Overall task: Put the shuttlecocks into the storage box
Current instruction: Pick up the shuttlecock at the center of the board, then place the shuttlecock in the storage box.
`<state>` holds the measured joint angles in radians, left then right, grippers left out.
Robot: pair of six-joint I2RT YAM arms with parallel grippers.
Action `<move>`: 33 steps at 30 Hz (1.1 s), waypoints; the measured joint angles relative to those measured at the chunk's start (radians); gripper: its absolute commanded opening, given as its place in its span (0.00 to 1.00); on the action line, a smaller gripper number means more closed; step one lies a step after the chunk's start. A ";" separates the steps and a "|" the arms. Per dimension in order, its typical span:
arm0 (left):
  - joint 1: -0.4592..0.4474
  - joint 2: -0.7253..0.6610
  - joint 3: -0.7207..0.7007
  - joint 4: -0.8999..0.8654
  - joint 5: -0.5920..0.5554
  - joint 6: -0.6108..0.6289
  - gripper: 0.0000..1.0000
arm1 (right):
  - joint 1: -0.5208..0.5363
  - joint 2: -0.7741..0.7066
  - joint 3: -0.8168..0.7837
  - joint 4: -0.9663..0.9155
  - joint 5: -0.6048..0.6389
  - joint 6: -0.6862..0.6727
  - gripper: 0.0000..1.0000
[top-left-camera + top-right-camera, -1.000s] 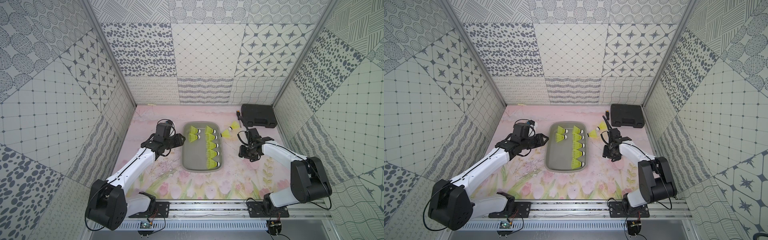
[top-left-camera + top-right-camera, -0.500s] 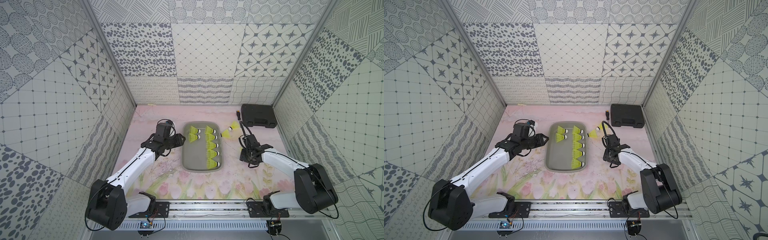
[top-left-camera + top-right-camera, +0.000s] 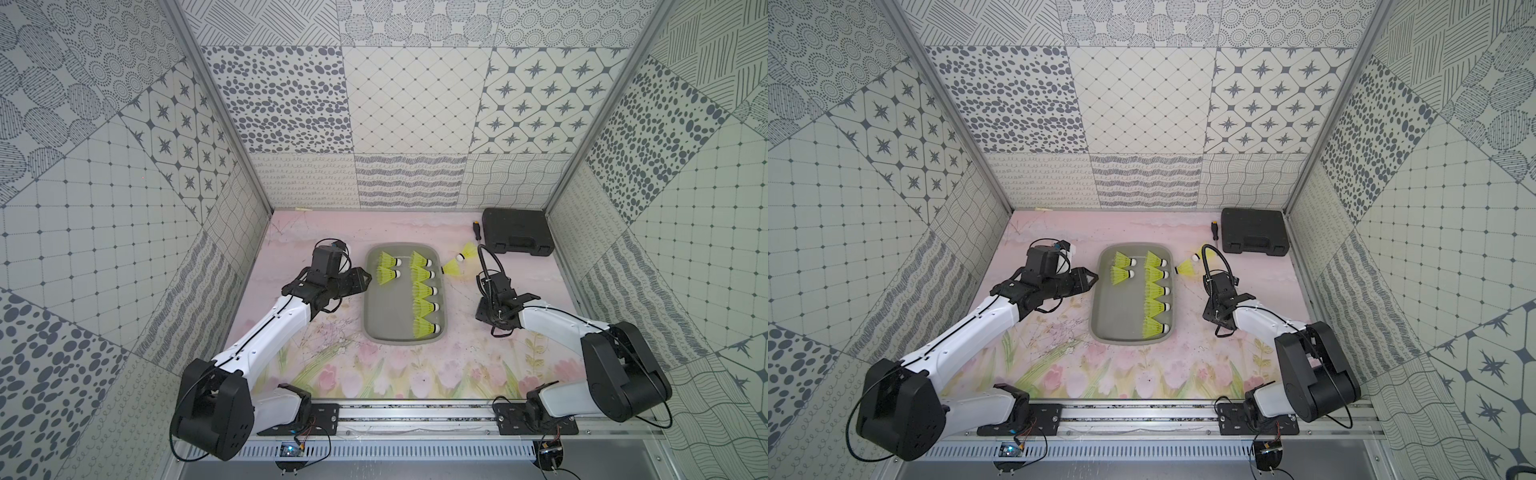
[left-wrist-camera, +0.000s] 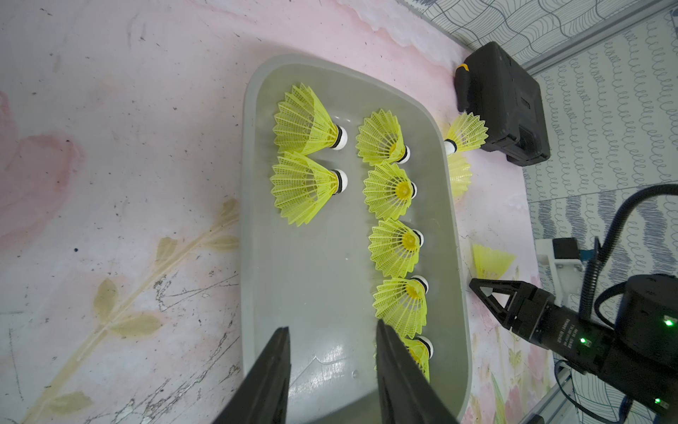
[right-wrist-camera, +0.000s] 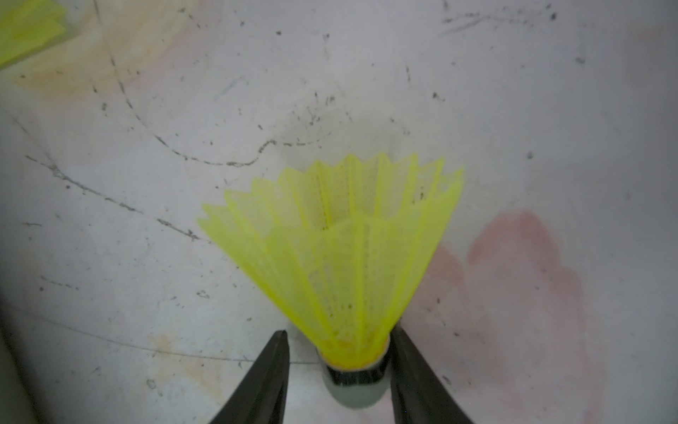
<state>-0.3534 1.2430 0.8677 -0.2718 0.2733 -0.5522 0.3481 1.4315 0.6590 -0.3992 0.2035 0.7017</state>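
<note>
The grey storage box (image 3: 368, 316) (image 3: 1099, 320) (image 4: 250, 191) lies mid-table with several yellow-green shuttlecocks (image 3: 420, 291) in two rows. Two more shuttlecocks (image 3: 468, 250) (image 3: 453, 269) lie on the mat by its far right corner. Another shuttlecock (image 5: 341, 257) (image 4: 491, 261) lies on the mat right of the box, hidden in both top views. My right gripper (image 5: 339, 339) (image 3: 487, 316) is low and open around its base: one finger touches the dark band, the other stands a little off. My left gripper (image 4: 332, 332) (image 3: 360, 279) hangs open and empty at the box's left rim.
A black hard case (image 3: 517, 230) (image 3: 1254, 230) sits in the far right corner with a screwdriver (image 3: 476, 232) beside it. Patterned walls close in the mat on three sides. The arm bases stand on a rail at the near edge.
My right arm has come down and slightly nearer, and its fingers have narrowed around the shuttlecock on the mat. The left arm has not moved.
</note>
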 measured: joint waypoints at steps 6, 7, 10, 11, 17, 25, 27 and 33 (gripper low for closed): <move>0.000 -0.002 0.000 0.000 0.003 0.000 0.42 | 0.013 -0.005 -0.004 0.001 0.049 0.002 0.24; 0.000 -0.004 0.000 0.000 0.004 0.000 0.42 | 0.016 -0.016 -0.007 0.000 0.056 -0.005 0.24; 0.000 -0.006 0.001 0.000 0.008 0.001 0.42 | 0.017 -0.071 -0.014 -0.003 0.067 -0.048 0.23; 0.000 -0.006 0.003 0.000 0.011 0.002 0.42 | 0.017 -0.092 -0.014 -0.002 0.066 -0.069 0.23; -0.003 0.002 0.033 0.000 0.078 0.029 0.42 | 0.020 -0.240 -0.013 0.027 -0.039 -0.273 0.23; -0.074 0.074 0.186 -0.028 0.193 0.155 0.42 | 0.060 -0.325 0.065 0.044 -0.322 -0.535 0.23; -0.094 0.100 0.230 -0.047 0.221 0.192 0.42 | 0.074 -0.324 0.096 0.038 -0.379 -0.573 0.23; -0.136 0.178 0.360 -0.130 0.323 0.310 0.44 | 0.134 -0.263 0.203 0.011 -0.523 -0.662 0.23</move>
<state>-0.4896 1.4208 1.2274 -0.4023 0.5961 -0.2420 0.4820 1.1683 0.8616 -0.3878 -0.3191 0.0399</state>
